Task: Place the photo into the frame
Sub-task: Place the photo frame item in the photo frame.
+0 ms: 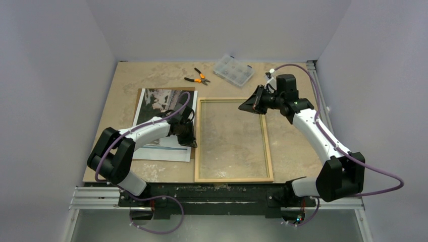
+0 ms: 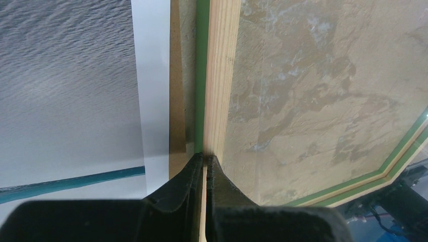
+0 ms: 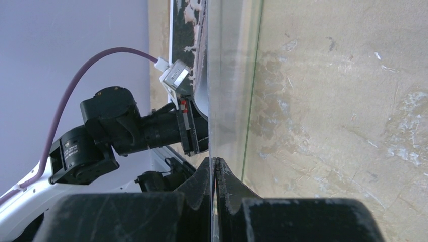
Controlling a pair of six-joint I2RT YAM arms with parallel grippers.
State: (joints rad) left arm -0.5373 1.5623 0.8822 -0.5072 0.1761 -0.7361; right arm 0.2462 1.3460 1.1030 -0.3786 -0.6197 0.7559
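At the middle of the desk (image 1: pixel 151 73), a large thin rectangular picture frame (image 1: pixel 234 178) is laid flat with its pale natural-wood back upward; green is seen along its edge in the left wrist view. The frame's left rail is pinched by the left end effector (image 1: pixel 191 137), which is closed on the wood. Near the frame's far right corner, the right end effector (image 1: pixel 248 106) is shut tight on the edge of the clear pane (image 1: pixel 229 136). Just left of the frame, the large glossy rectangular photo print (image 1: pixel 159 108), dark grey and white with a white border, is laid face up on a brown fibreboard backing sheet (image 1: pixel 140 98), outside the frame. Beyond the frame, orange-handled pliers (image 1: pixel 198 77) and a clear plastic compartment box (image 1: pixel 233 70) are seen.
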